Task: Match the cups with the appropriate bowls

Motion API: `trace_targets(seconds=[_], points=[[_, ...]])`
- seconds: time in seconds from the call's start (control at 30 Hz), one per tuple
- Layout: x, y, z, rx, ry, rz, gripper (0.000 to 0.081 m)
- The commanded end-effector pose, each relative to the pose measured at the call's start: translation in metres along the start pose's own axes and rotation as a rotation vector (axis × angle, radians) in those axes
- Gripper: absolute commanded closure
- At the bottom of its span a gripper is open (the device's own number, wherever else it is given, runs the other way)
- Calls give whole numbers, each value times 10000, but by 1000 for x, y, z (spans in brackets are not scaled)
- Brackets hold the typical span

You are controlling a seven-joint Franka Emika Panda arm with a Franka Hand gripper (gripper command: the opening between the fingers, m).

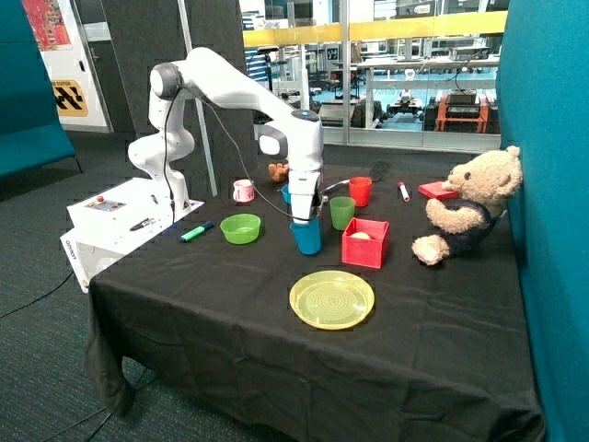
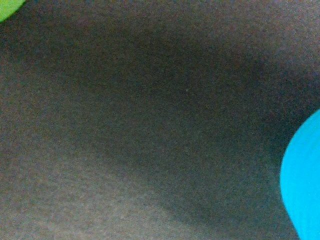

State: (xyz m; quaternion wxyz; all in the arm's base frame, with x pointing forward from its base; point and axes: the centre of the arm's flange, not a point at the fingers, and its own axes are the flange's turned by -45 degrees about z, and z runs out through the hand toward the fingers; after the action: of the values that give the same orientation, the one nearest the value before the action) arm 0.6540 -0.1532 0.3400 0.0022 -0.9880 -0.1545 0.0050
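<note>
- Where the black cloth is barest, toward the middle of the table, the blue cup point(image 1: 306, 237) is tilted beneath the gripper, between the green bowl point(image 1: 241, 227) and the red box point(image 1: 365, 242).
- Directly over the cup's rim sits the gripper point(image 1: 305, 218), low enough that its fingers seem to be at or inside the mouth; whether they are spread or closed on the wall I cannot tell from the outside view, and the wrist view shows no fingers at all.
- That wrist view gives only dark cloth, a curved blue edge point(image 2: 304, 180) that is probably the cup, and a sliver of green point(image 2: 9, 7) in one corner.
- By its look the cup is light, stiff plastic with a smooth, slightly slick wall; my judgement is that pinching one side of the rim, one finger in and one out, suits it best, with modest force so it neither tips nor slips.
- Behind the arm, a blue bowl point(image 1: 287, 192) is partly hidden; I take it for this cup's partner.
- Further back the green cup point(image 1: 341, 212) stands beside a red cup point(image 1: 361, 191), apart from the green bowl, so neither pair looks matched yet.
- Nearer the front edge lies a yellow plate point(image 1: 332, 299).
</note>
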Motion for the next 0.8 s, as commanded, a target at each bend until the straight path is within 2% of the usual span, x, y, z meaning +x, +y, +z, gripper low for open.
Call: trace_targets(seconds=[0.0,0.5,0.77], points=[[-4,-8,-5,-59,92,-125,808],[-5,-15,-22,-59,92,-175,808],[-14,-25,-35,-60,91,-327,808]])
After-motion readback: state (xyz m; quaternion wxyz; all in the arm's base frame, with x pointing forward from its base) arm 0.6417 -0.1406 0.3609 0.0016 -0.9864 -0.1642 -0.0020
